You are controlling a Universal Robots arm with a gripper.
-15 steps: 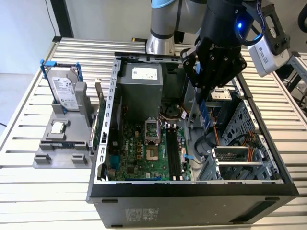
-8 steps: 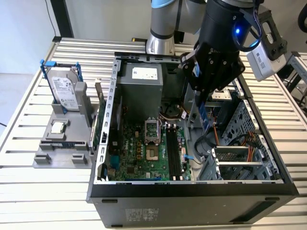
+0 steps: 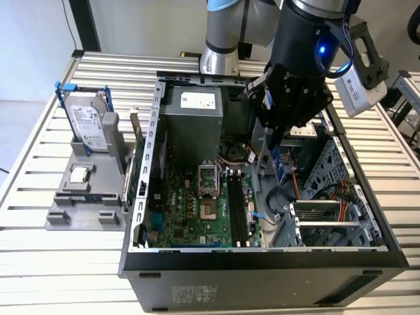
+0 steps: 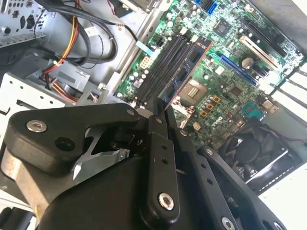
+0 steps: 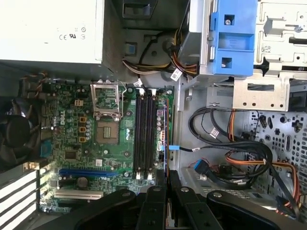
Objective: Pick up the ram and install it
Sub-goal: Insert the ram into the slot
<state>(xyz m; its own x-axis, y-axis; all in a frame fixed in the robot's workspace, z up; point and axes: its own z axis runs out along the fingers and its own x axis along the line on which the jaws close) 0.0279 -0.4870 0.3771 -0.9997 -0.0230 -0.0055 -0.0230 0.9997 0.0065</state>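
Note:
My gripper (image 3: pixel 279 147) hangs inside the open computer case, shut on the ram (image 3: pixel 281 169), a thin dark blue-green stick held on edge and pointing down. In the second wrist view the ram (image 4: pixel 187 67) juts out from between the black fingers (image 4: pixel 156 120) over the motherboard. In the first wrist view the ram (image 5: pixel 165 134) shows edge-on as a thin line beside the black memory slots (image 5: pixel 144 134). In the exterior view the slots (image 3: pixel 237 207) lie below the stick and a little to the exterior view's left. The ram is above the board, apart from the slots.
The grey power supply (image 3: pixel 193 111) fills the case's back left corner. A CPU socket (image 3: pixel 209 210) sits beside the slots, with orange and black cables (image 3: pixel 315 190) and a drive cage (image 3: pixel 321 223) toward the exterior view's right. A hard drive (image 3: pixel 88 125) stands in a grey holder outside the case.

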